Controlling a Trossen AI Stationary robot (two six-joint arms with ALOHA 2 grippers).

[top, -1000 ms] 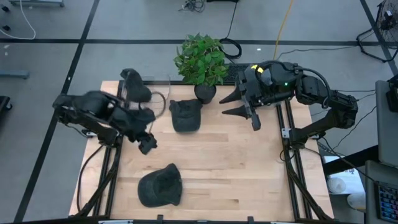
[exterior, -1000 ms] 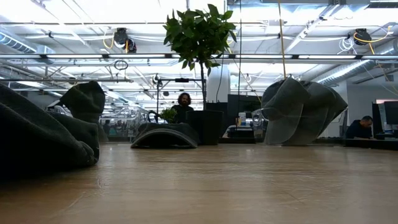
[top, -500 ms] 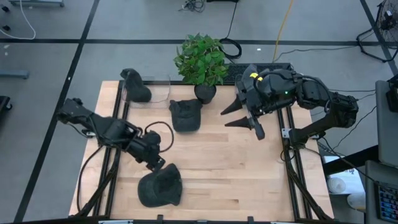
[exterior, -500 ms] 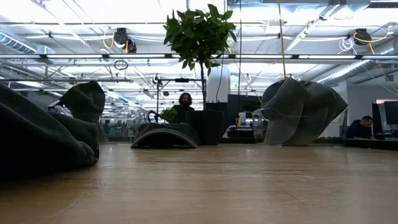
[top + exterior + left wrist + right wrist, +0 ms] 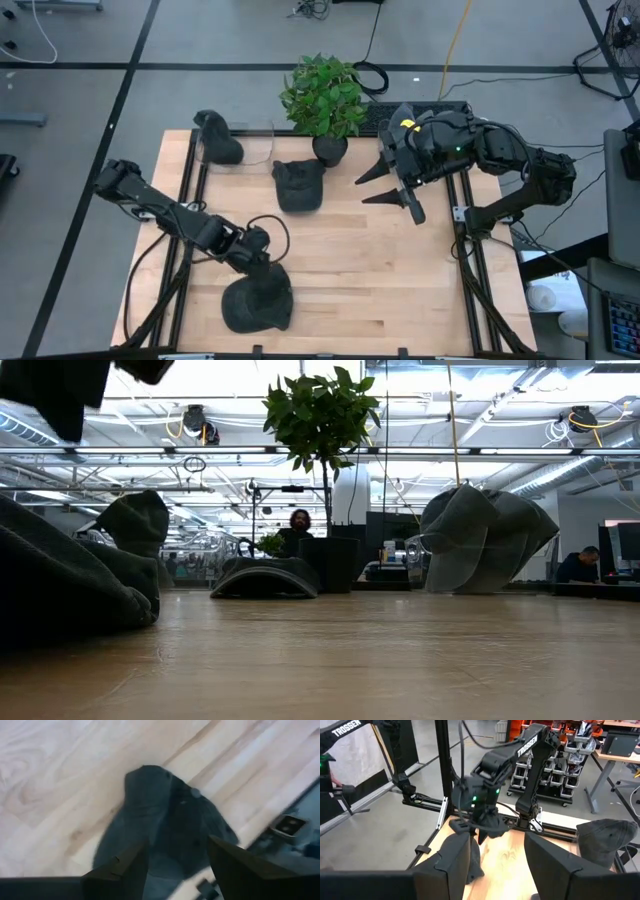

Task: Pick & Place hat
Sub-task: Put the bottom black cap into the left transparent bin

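Note:
Two dark caps lie crown up on the wooden table. The near cap (image 5: 258, 300) fills the left wrist view (image 5: 165, 825) and bulks at the left of the low view (image 5: 70, 590). My left gripper (image 5: 256, 258) hovers open above its far edge, fingers apart over the crown (image 5: 177, 865), touching nothing; the low view shows it high up (image 5: 60, 385). A second cap (image 5: 298, 185) rests by the plant pot. A third cap (image 5: 218, 137) sits at the far left corner. My right gripper (image 5: 388, 188) waits open, raised at the far right (image 5: 495, 865).
A potted plant (image 5: 322, 95) stands at the far edge, middle. A clear plastic piece (image 5: 250, 148) lies beside the far left cap. Bare wood (image 5: 380, 270) spans the table's middle and near right. People sit in the room beyond the table (image 5: 297, 525).
My left gripper has come down and a little toward the near edge and now hangs over the near cap, fingers still apart. The caps have kept their places.

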